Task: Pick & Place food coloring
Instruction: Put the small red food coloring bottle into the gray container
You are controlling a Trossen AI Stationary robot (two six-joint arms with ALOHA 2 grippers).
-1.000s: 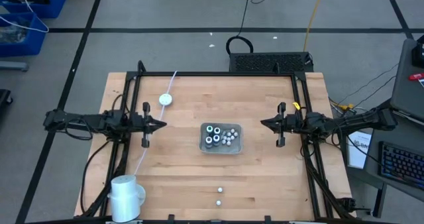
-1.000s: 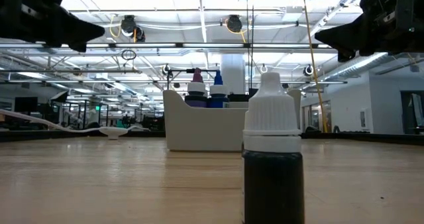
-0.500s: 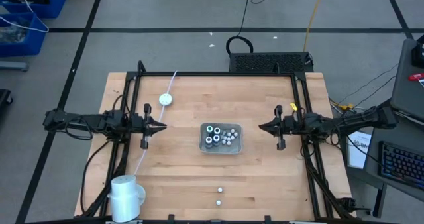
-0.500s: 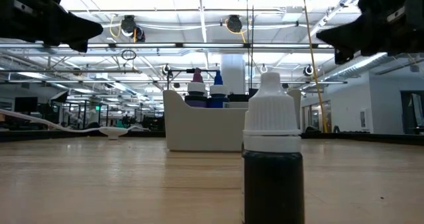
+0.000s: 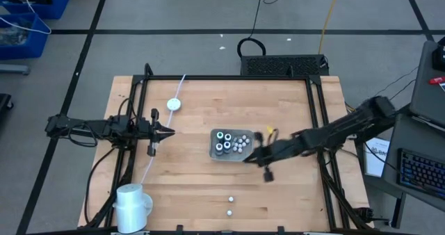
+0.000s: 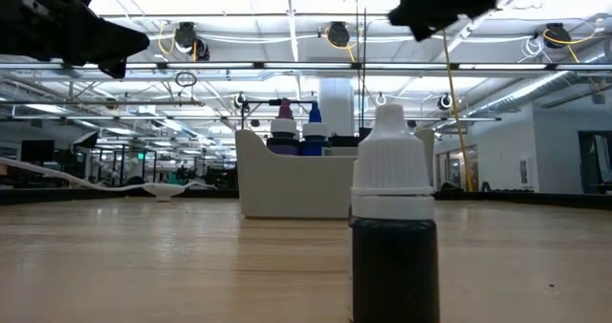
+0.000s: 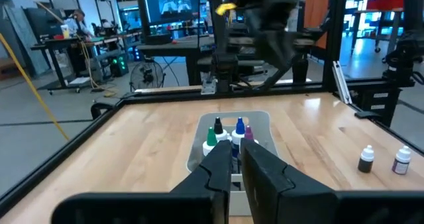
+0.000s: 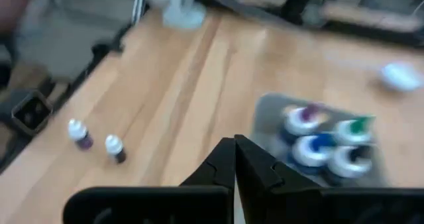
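Reaching in from its earlier post, the right pincer [image 5: 249,158] hung closed just beside the grey tray [image 5: 249,156]. Two food coloring bottles [image 5: 229,206] stood on the tabletop [image 5: 188,179], well apart from the tray. Away from the tray, the left pincer [image 5: 169,131] waited, fingers nearly together, holding nothing.

The wooden table [image 5: 188,186] stands on a grey floor [image 5: 174,12] that is marked with dark lines, and a blue bin [image 5: 24,16] sits on the floor at the far left corner of the high view. At the right side of the table there is a desk with a keyboard [image 5: 421,172], and a yellow cable [image 5: 330,16] and a black cable [image 5: 259,12] run across the floor behind the table. In the low view the room behind is large and open, with long rows of ceiling lights [image 6: 287,3] and pipes under the ceiling, and the left wrist view shows a screen [image 7: 175,2] and other desks [image 7: 73,48] farther back.
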